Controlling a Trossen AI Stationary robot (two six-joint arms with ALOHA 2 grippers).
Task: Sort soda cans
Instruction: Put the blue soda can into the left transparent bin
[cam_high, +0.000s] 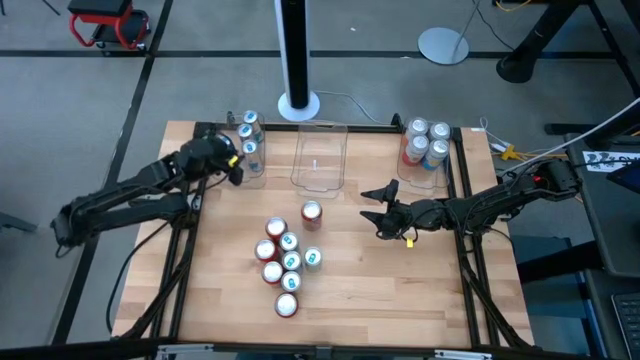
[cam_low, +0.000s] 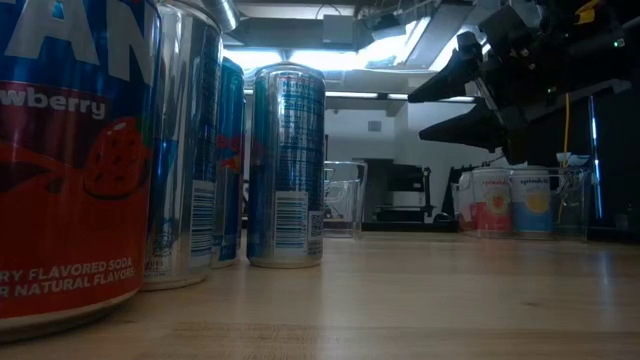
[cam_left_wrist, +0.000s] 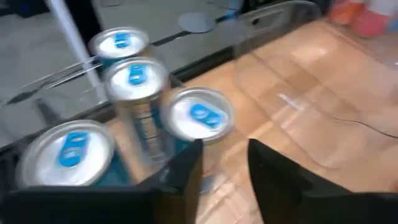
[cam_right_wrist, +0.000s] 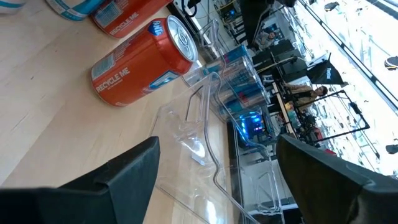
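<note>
Left gripper (cam_high: 236, 166): fingers (cam_left_wrist: 180, 180) spread, nothing between them, hovering at the rim of the left bin (cam_high: 250, 172). Just past the fingertips, four blue-tabbed cans (cam_left_wrist: 199, 118) stand packed inside that bin.

Right gripper (cam_high: 380, 212): fingers (cam_right_wrist: 134, 168) wide apart, empty, high over the table and aimed at the lone red can (cam_high: 311, 212). That can sits clear ahead of the tips; the empty middle bin (cam_high: 320, 158) is just beyond it.

The unsorted cluster (cam_high: 284, 262) of red and teal cans lies off to the side of the right fingertips, nearer the front edge. The right bin (cam_high: 426, 160), behind the right gripper along its arm, holds about four cans.

Risks, as judged:
- The left fingers are close to the packed cans, so a careless move could clip a can top or drag the light bin.
- The right approach looks high and nearly level; if the jaws arrive off-centre, they could shove the red can into the middle bin's wall or tip it.
- Cluster cans stand touching, so grabbing one will likely knock its neighbours.
</note>
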